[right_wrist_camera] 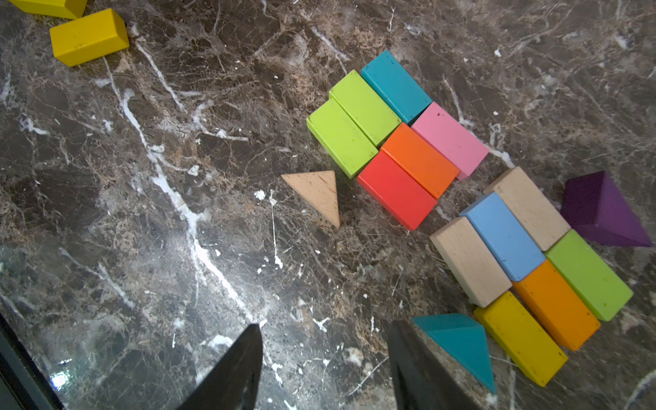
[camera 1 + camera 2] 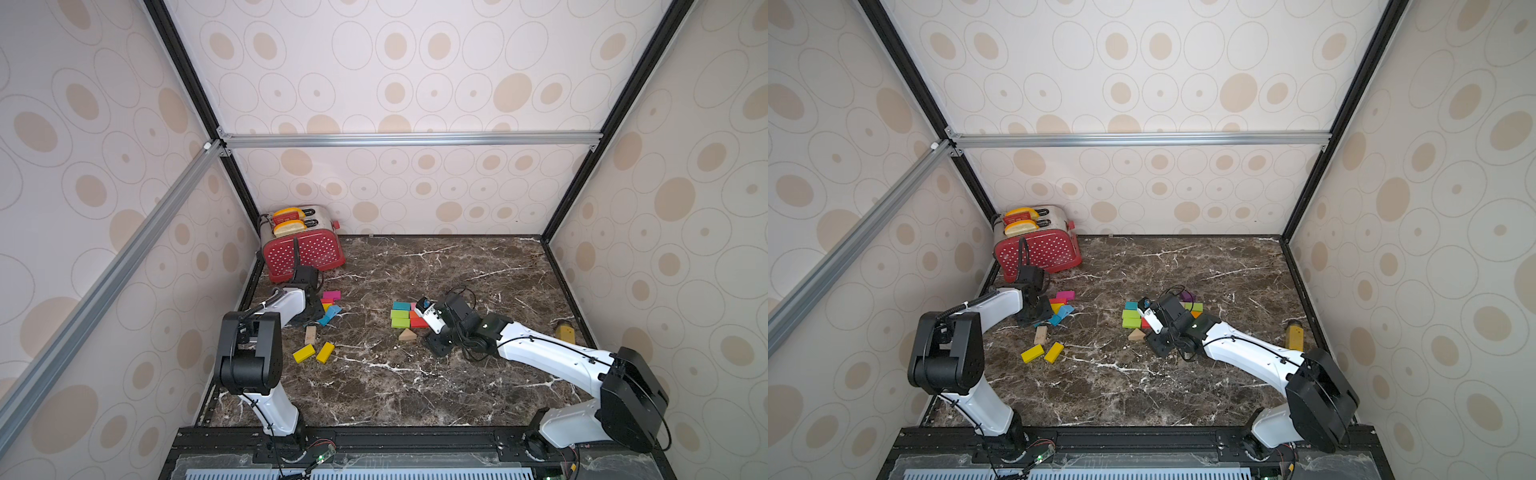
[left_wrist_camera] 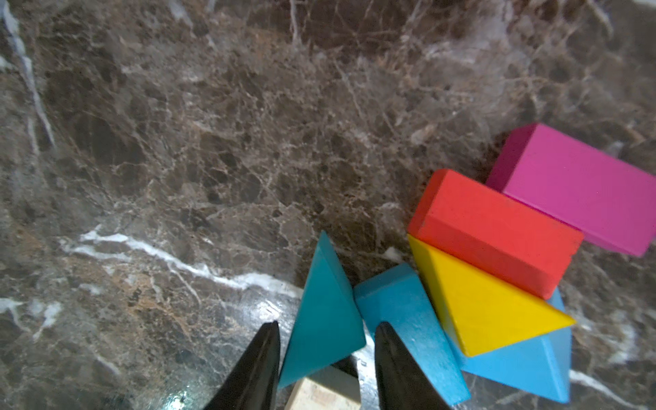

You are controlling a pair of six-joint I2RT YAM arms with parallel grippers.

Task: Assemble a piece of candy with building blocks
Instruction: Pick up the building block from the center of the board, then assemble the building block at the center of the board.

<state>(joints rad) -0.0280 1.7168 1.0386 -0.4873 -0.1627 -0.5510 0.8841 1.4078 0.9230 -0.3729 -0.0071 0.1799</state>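
Observation:
My left gripper [image 3: 327, 323] straddles a teal wedge [image 3: 323, 312] that leans over a bare wood brick [image 3: 326, 394]. One finger touches the wedge and a thin gap shows at the other. Beside it lie a blue brick [image 3: 408, 319], a yellow wedge [image 3: 486, 305], a red brick [image 3: 497, 230] and a magenta brick [image 3: 575, 188]. My right gripper [image 1: 324, 326] is open over bare marble and holds nothing. Ahead of it lie a bare wood wedge [image 1: 317, 193] and six bricks packed into a rectangle [image 1: 395, 142]. Another six-brick rectangle [image 1: 532, 262] has a purple wedge [image 1: 603, 213] and a teal wedge [image 1: 461, 340] at its ends.
A red toaster [image 2: 303, 245] stands in the back left corner, close behind the left arm. A mustard-yellow bottle-like thing [image 2: 565, 332] sits by the right wall. Two yellow bricks [image 2: 313, 353] and a wood brick [image 2: 310, 334] lie near the left arm. Walls enclose three sides.

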